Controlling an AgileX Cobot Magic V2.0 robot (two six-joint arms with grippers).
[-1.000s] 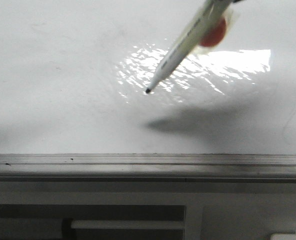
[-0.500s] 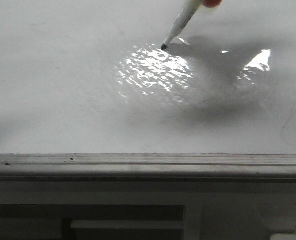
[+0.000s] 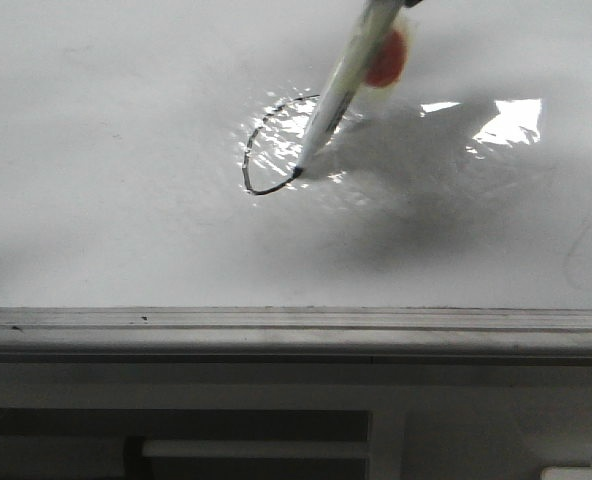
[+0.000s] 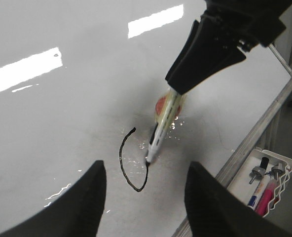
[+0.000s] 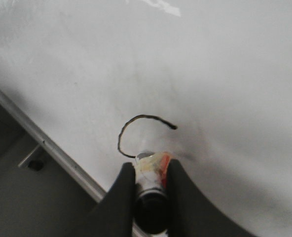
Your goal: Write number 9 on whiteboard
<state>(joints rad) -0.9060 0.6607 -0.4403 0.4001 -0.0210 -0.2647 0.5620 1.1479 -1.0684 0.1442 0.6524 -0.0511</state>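
Right gripper [image 5: 147, 180], jaws clenched on a marker [image 3: 338, 90], draws the number 9 [image 3: 261, 150] loop on the whiteboard [image 3: 106, 200]; closing it comes next; left jaws released.

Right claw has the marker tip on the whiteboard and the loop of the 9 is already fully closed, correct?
Not quite. The right claw holds the marker with its tip on the whiteboard, but the loop of the 9 is open: only a curved arc is drawn, as the left wrist view shows.
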